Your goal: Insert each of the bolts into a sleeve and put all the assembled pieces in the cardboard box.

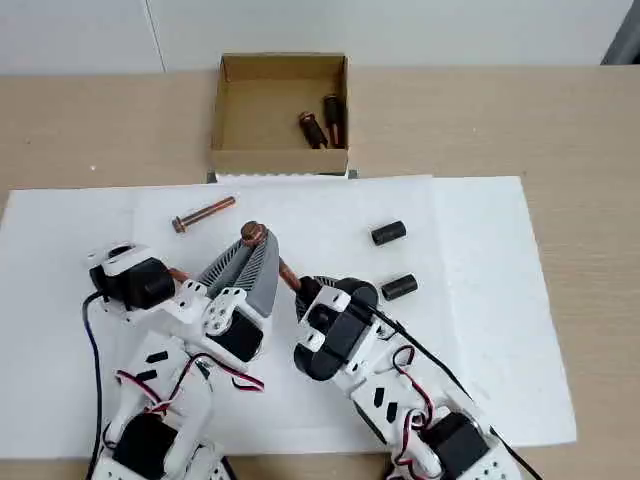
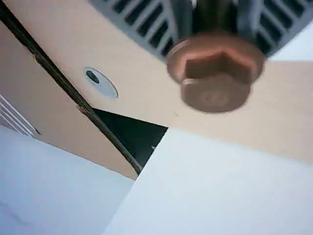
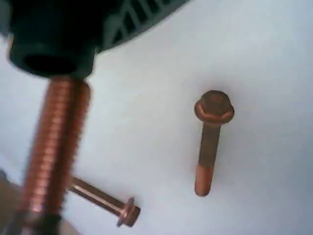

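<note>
High view: we see the left hand (image 1: 256,246) clamping a bolt (image 1: 251,233), angled toward the sleeve (image 3: 49,46) the right hand (image 1: 302,294) holds.

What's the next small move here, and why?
Probably slide the sleeve in the right gripper farther along the bolt held by the left gripper: its threaded tip sits at the sleeve's mouth, and most of the thread is bare.

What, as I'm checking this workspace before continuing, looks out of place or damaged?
Nothing stands out: two assembled pieces lie in the cardboard box, and two loose bolts and two sleeves rest on the white paper.
</note>
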`<state>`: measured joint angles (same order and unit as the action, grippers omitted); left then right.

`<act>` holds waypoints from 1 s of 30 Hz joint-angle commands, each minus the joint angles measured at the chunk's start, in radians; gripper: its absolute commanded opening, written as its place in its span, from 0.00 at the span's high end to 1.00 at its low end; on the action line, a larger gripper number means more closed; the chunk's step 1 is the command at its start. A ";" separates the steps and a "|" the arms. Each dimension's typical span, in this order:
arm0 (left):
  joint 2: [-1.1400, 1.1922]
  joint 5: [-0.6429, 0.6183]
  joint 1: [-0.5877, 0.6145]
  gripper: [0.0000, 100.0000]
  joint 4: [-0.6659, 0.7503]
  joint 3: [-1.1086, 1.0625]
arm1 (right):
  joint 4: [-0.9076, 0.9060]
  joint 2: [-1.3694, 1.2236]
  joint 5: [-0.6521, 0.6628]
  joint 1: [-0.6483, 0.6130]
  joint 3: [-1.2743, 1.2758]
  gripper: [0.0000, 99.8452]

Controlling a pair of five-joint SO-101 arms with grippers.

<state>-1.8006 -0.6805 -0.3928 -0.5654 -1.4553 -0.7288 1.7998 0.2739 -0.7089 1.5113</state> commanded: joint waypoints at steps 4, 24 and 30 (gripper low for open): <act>-0.014 -0.008 -0.003 0.99 0.029 0.015 | 0.031 0.008 0.029 -0.007 -0.018 1.00; -0.014 -0.020 -0.063 0.99 0.032 -0.051 | 0.031 0.008 0.031 -0.012 -0.029 1.00; -0.015 -0.017 -0.055 0.99 0.034 -0.061 | 0.031 0.008 0.031 -0.012 -0.029 1.00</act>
<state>-1.8128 -0.7035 -0.4373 -0.5393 -1.5136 -0.7288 1.7967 0.2938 -0.7089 1.5159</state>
